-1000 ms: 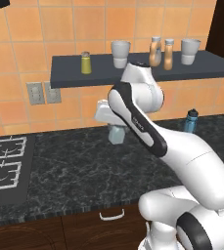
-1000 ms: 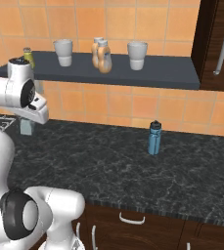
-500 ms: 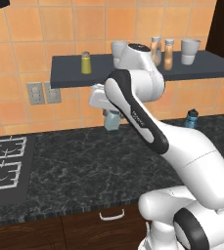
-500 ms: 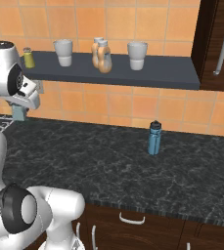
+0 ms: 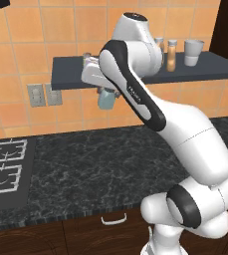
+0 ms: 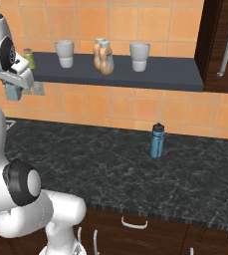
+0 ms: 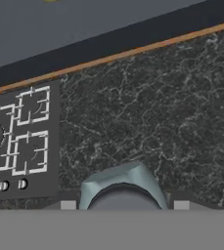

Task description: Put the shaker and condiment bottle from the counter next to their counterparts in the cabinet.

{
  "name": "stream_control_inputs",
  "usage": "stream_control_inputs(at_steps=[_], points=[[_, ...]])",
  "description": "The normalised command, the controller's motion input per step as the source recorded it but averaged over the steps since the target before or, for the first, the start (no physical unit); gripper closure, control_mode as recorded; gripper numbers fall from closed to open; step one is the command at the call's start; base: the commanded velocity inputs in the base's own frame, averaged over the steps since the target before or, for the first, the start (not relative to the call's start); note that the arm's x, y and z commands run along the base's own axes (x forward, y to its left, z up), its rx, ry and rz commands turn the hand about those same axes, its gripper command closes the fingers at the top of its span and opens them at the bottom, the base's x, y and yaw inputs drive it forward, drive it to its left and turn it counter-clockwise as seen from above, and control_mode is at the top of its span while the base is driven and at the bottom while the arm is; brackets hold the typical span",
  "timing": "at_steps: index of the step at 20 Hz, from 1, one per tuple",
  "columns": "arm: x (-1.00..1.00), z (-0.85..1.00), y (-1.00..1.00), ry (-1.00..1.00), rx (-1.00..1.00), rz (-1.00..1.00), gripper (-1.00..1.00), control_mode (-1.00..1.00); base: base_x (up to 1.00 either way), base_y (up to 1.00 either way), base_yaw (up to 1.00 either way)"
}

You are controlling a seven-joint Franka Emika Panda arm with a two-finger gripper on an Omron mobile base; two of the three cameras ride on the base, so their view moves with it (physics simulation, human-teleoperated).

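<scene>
Shaker (image 5: 106,99), the small pale blue-grey one with a grey cap, is grasped by the hand (image 5: 104,94) and hangs in the air just below the front edge of the cabinet (image 5: 65,74), well above the counter (image 5: 85,164). From the right base view the same shaker (image 6: 12,91) shows under the hand (image 6: 13,87) near the left end of the cabinet (image 6: 150,74). In the hand view the shaker (image 7: 123,188) sits between the two finger tips, its body pale and see-through; I cannot tell if there is something inside it. Far below it lie the counter (image 7: 157,112) and the stove top (image 7: 20,141). On the cabinet stand several containers: a yellow-green shaker (image 6: 30,59) with grey cap at the left end, a pale cup (image 6: 64,53), a curvy orange bottle (image 6: 105,61) with grey cap, a slim amber-orange condiment bottle (image 6: 98,52) just behind it and touching or nearly touching it, and a second pale cup (image 6: 139,56) further right. What the cups hold cannot be seen from these angles. A blue bottle (image 6: 157,141) with black cap stands upright alone on the counter (image 6: 110,159), well apart from the arm. In the left base view the stove top (image 5: 6,169) is at the left of the counter.
</scene>
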Motion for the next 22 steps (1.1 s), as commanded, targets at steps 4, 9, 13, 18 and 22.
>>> stream_control_inputs(at_steps=[4,9,13,18,22], points=[[0.07,0.47,0.27,-0.01,0.00,-0.04,1.00,-1.00,0.00,0.00,0.00],[-0.05,0.30,0.14,-0.13,0.00,0.00,1.00,-1.00,0.00,0.00,0.00],[0.21,0.66,-0.15,-0.08,0.00,0.00,1.00,-1.00,0.00,0.00,0.00],[0.25,0.54,-0.46,-0.06,0.00,0.03,1.00,-1.00,0.00,0.00,0.00],[-0.05,0.01,0.10,-0.04,0.00,0.01,1.00,-1.00,0.00,0.00,0.00]])
